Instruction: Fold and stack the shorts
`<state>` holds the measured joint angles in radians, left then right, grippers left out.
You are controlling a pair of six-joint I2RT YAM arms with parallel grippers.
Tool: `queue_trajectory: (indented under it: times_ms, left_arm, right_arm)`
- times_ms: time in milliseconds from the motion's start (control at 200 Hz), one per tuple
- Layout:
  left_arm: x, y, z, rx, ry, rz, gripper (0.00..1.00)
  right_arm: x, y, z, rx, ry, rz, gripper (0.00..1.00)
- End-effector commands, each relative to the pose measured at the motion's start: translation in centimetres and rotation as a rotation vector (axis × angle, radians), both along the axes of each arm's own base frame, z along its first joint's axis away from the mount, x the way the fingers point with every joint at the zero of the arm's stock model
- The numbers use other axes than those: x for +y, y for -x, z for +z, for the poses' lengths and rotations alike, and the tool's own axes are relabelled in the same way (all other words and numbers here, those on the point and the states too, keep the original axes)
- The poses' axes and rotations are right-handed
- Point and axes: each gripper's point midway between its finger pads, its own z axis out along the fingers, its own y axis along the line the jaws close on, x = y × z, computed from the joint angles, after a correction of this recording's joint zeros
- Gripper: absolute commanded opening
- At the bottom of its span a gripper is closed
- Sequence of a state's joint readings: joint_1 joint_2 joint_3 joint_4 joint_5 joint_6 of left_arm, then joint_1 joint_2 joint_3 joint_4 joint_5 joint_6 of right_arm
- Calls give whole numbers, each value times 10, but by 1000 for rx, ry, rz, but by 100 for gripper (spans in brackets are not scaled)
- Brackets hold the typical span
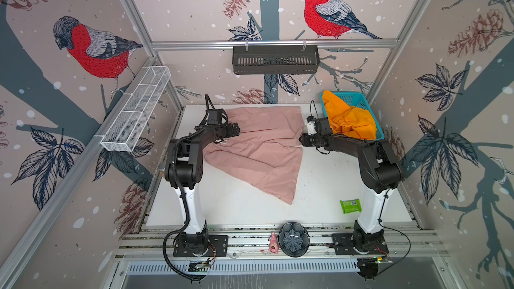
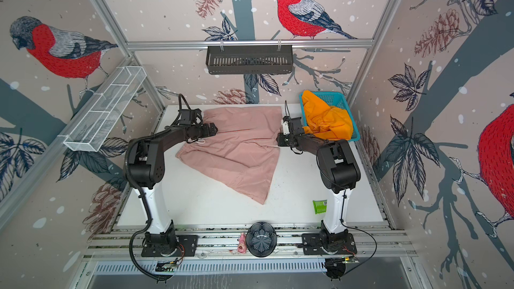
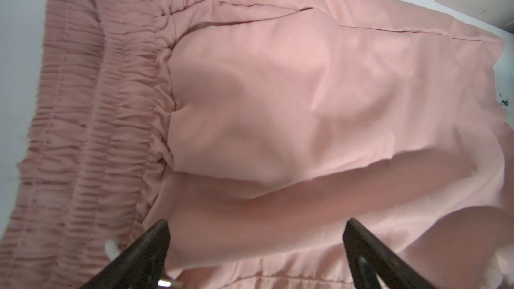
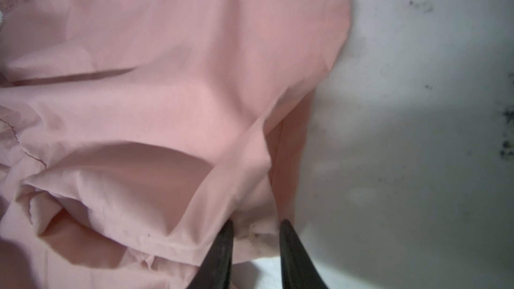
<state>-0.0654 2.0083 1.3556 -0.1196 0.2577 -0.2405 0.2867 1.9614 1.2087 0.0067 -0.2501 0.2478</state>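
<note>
One green barcoded packet (image 1: 350, 207) near pink shorts (image 1: 264, 148)

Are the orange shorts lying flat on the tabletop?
No, the orange shorts are bunched up inside the teal basket at the table's far right corner.

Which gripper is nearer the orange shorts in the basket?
Right. The right gripper sits at the pink shorts' hem, just beside the teal basket holding the orange shorts; the left gripper is across the pink shorts, near their waistband.
</note>
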Motion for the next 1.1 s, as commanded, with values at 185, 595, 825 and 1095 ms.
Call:
queue_trajectory:
  times_ms: [185,595,825,1095]
  left_arm:
    - [26,18,29,-37,-4,147,97]
    - [18,69,63,-78,115,171,97]
    - [41,106,79,-180,66,281,97]
    - [53,137,76,-140,26,328,97]
  right_arm:
    - [-7,58,25,121,10,51,62]
    - [62,230,-14,264,85,250,68]
    - [64,240,-33,281,118,235,59]
    - [68,228,-44,291,118,227,18]
